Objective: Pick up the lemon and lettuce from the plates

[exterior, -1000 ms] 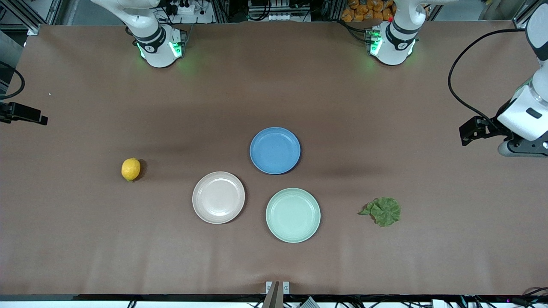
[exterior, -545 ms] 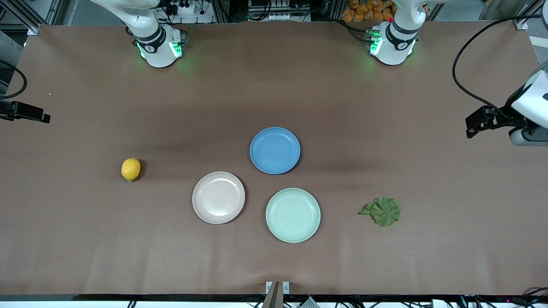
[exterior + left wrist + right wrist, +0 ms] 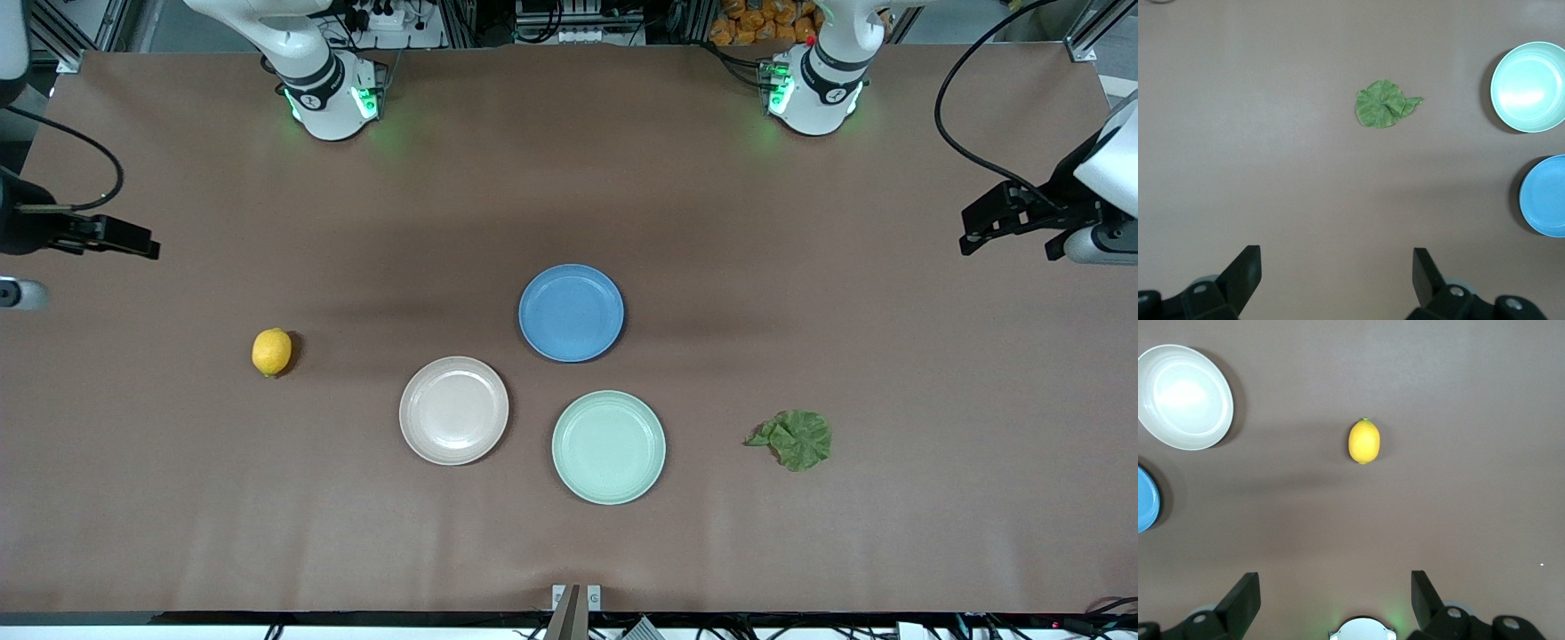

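The lemon is a small yellow-orange oval with a tiny greenish nub at one tip, lying on its side on the bare brown bench toward the right arm's end. The lettuce is a crumpled dull-green leaf with a ruffled rim and a folded flap, flat on the bench toward the left arm's end. Neither sits on a plate.

Three plates cluster mid-bench, near each other but apart. From the blue plate, the beige-pink plate lies at about 8 o'clock and the mint plate at about 5 o'clock. The lemon is well apart from the beige-pink plate, at roughly its 10 o'clock; the lettuce is at 3 o'clock from the mint plate, with a clear strip of bench between.

The right tool hangs over the bench edge at the right arm's end, fingers spread wide and holding nothing. The left tool hangs over the bench at the left arm's end, fingers likewise wide apart and empty. Open bench surrounds both items on every side.
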`<move>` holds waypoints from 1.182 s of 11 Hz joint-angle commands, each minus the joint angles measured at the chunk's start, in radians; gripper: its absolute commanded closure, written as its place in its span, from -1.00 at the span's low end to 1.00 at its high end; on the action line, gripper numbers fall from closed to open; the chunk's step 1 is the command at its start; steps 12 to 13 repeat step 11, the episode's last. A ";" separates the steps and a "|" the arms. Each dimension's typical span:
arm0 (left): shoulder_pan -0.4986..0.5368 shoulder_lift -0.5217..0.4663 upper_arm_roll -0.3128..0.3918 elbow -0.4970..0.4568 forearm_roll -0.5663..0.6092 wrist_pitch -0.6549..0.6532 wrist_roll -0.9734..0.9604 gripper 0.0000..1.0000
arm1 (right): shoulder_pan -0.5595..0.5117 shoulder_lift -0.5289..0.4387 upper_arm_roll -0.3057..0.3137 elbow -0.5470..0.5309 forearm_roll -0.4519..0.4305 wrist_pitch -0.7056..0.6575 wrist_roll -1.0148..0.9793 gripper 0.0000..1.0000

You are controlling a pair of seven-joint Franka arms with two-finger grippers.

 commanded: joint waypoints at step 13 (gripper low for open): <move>0.016 -0.013 -0.003 0.007 -0.033 -0.025 0.017 -1.00 | 0.027 -0.010 -0.007 -0.030 -0.058 0.144 0.003 -1.00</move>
